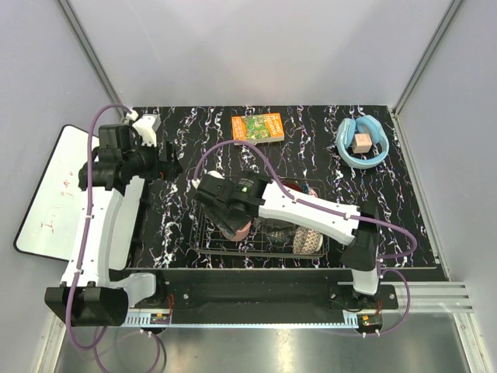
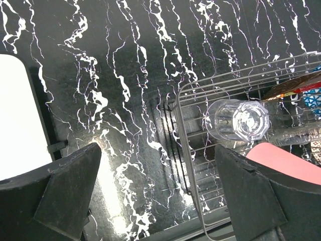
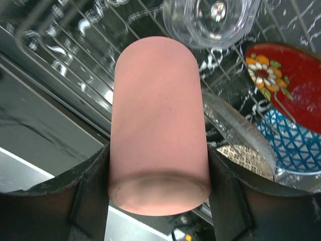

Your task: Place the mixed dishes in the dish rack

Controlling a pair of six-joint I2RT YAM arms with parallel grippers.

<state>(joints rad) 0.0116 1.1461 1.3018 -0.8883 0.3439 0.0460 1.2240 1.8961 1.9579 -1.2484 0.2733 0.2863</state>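
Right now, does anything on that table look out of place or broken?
Nothing looks spilled or broken. Two things do not belong among dishes: an orange-green box at the back and blue headphones at the far right, with a small block sitting inside their loop. Both lie outside the rack.

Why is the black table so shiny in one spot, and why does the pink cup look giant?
Left wrist view: light glare whitens the glossy table. Right wrist view: the salmon-pink cup, held in the right gripper, sits close to the lens, so it looks huge.
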